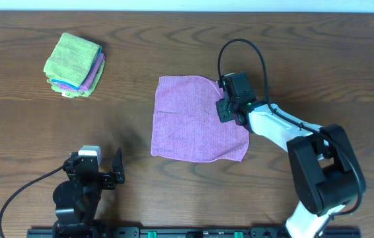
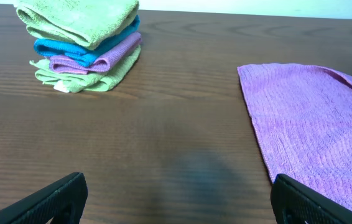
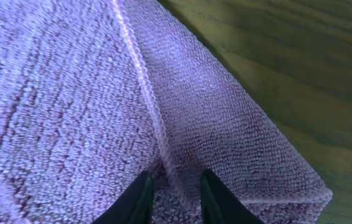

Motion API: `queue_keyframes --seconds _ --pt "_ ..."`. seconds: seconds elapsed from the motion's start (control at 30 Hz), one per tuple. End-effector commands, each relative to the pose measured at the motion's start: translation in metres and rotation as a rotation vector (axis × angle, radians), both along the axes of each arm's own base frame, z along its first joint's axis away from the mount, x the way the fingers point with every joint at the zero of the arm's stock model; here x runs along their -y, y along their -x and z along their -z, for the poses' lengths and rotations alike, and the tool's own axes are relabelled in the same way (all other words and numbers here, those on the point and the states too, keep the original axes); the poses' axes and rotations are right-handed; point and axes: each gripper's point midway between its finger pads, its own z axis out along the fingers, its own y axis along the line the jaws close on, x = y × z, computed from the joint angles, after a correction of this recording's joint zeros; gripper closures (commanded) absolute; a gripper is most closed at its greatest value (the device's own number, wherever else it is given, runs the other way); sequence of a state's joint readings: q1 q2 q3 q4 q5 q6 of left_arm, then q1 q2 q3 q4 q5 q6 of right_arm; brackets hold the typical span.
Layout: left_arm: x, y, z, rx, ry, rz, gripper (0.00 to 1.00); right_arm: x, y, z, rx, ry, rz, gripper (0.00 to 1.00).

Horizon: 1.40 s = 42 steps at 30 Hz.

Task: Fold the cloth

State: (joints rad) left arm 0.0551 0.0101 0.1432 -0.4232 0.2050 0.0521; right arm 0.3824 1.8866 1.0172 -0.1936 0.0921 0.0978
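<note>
Cloth (image 1: pixel 193 119) is spread flat at the middle of the table (image 1: pixel 319 53). Its right hem lies between the near-closed fingers of the right gripper (image 3: pixel 175 186). The left gripper (image 2: pixel 177 202) is held wide open and empty. Grasping seems in hand. Next, the hem would need to be lifted and carried leftward.

towel stack (image 1: pixel 74 65) far from cloth (image 1: pixel 197 119), tabletop (image 1: pixel 127 112) between

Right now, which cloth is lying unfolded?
The purple cloth spread flat by itself, where the right hand is closing on its edge. The others, green, blue and purple, sit folded in a stack.
</note>
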Motion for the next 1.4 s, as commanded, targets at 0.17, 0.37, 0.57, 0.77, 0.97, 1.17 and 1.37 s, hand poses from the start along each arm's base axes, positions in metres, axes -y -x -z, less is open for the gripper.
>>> queue_keyframes --seconds 0.17,0.37,0.57,0.77,0.97,1.17,1.37 --pt "0.000 0.001 0.009 -0.021 0.004 -0.001 0.05 0.015 -0.008 0.001 0.010 0.020 0.039 0.79" --pt "0.000 0.001 0.009 -0.021 0.004 -0.001 0.05 0.015 -0.009 0.001 0.013 0.019 0.041 0.91" --pt "0.000 0.001 0.009 -0.021 0.004 -0.001 0.05 0.014 -0.013 -0.001 0.028 0.013 0.042 0.98" --pt "0.000 0.001 0.009 -0.021 0.004 -0.001 0.05 0.026 -0.031 -0.013 0.126 0.065 0.096 0.99" --pt "0.000 0.001 0.009 -0.021 0.004 -0.001 0.05 0.045 -0.053 -0.031 0.245 0.118 0.174 0.98" --pt "0.000 0.001 0.009 -0.021 0.004 -0.001 0.05 0.073 -0.066 -0.038 0.285 0.123 0.246 0.99" --pt "0.000 0.001 0.009 -0.021 0.004 -0.001 0.04 0.102 -0.072 -0.041 0.297 0.119 0.321 0.57"
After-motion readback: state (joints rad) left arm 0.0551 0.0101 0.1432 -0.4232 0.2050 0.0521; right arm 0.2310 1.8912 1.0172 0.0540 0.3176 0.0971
